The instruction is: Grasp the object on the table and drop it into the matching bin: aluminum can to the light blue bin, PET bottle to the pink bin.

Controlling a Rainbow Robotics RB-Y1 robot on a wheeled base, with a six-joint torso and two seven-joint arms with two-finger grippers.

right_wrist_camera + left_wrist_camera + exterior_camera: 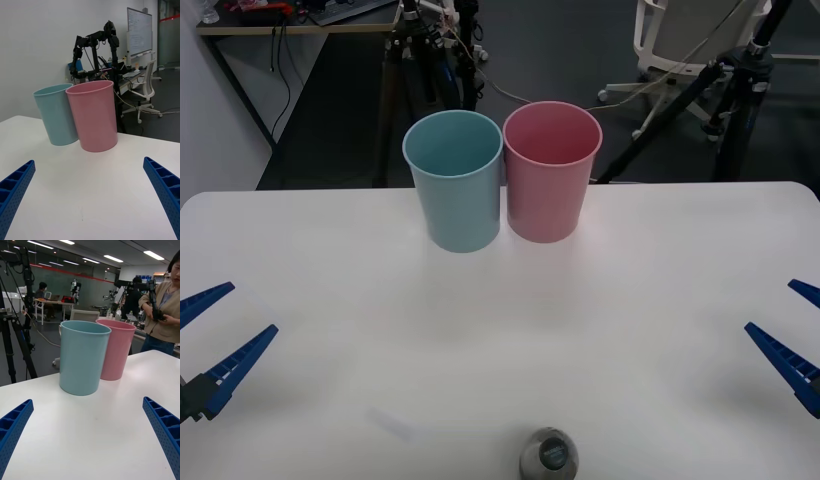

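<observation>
The PET bottle (549, 453) stands at the table's (320, 260) near edge, just right of centre; from above I see its round dark grey cap. The light blue bin (455, 185) and the pink bin (550, 175) stand upright, touching side by side, at the far middle, blue on the left. My left gripper (254, 306) is open at the left edge, and my right gripper (768, 305) is open at the right edge, both far from the bottle. The right wrist view shows the pink bin (93, 116) in front of the light blue bin (56, 114). The left wrist view shows the light blue bin (82, 356) nearer than the pink bin (118, 348).
Black tripods (405, 60) and a white office chair (680, 35) stand on the floor beyond the table's far edge. Bare white tabletop stretches between the bottle and the bins.
</observation>
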